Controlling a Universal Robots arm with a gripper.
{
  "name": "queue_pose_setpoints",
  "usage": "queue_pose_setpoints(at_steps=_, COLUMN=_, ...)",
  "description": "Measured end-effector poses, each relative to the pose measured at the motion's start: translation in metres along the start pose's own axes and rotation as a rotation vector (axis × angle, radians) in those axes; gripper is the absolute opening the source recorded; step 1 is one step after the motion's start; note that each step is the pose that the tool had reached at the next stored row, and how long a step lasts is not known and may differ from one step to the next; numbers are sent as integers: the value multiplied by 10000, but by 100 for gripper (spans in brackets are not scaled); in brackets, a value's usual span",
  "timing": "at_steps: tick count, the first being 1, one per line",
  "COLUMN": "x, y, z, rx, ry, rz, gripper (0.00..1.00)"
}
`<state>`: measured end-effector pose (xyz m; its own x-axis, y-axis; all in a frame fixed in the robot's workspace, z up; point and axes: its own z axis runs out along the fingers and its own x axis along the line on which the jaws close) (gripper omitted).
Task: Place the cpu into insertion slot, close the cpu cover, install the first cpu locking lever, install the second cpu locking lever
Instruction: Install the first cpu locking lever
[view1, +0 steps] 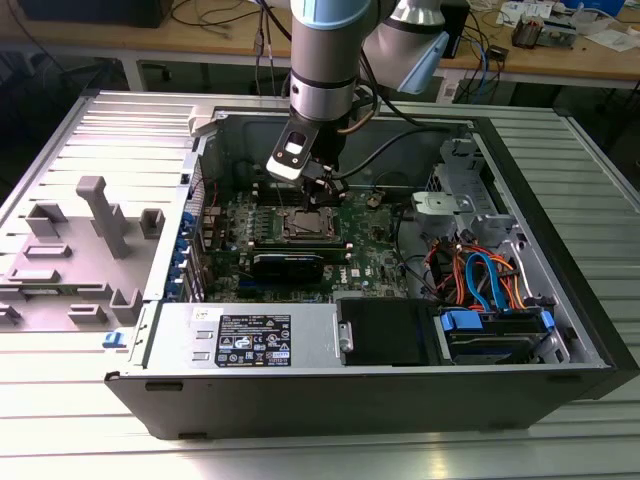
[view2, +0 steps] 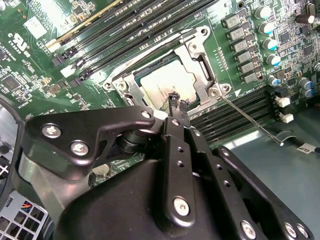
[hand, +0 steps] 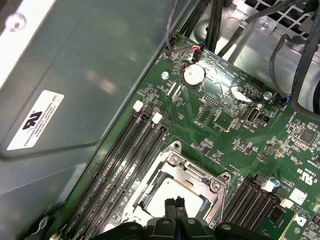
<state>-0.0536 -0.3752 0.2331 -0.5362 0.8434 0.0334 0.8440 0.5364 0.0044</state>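
- Second wrist view, gripper (view2: 178, 102): fingertips pressed together with nothing between them, hanging just above the cpu (view2: 161, 86).
- cpu: seated in the insertion slot (view1: 308, 224). Its pale metal top shows through the cut-out of the cpu cover (view2: 201, 64), which appears to lie flat over it.
- Locking lever (view2: 250, 120): a thin wire rod running from a socket corner out across the memory slots (view2: 235, 112), unlatched by the look of it. I cannot make out a second lever.
- Hazard, scratching: the tips sit so near the chip that a small drop would likely drag them over its top or press it askew on the contacts.
- Hazard, snagging: the free rod lies close beside the fingers. A sideways sweep could catch it, bend it or let it spring.
- Hazard, cover: with no lever hooked, the frame is probably loose and could lift if nudged at an edge.
- Edges, first wrist view: a grey case wall (hand: 75, 100) rises just beyond the memory slots on one side of the socket. Black cables (hand: 295, 65) hang past the board's far corner.
- Edges, second wrist view: a row of upright capacitors (view2: 267, 42) stands near the cover, apart from it.
- Open room: the exterior view shows the computer case (view1: 380, 400) open on top, so straight up along the arm looks the freest way. Sideways travel at board level is tight.
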Motion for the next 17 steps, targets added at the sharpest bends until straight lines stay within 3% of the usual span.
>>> queue_pose_setpoints(at_steps=11, x=0, y=0, z=0, rx=3, ry=0, rz=-91, gripper=11)
queue_pose_setpoints(at_steps=15, x=0, y=0, z=0, rx=44, ry=6, rz=-1313, gripper=11)
queue_pose_setpoints(at_steps=17, x=1, y=0, z=-11, rx=49, ry=6, rz=-1453, gripper=11)
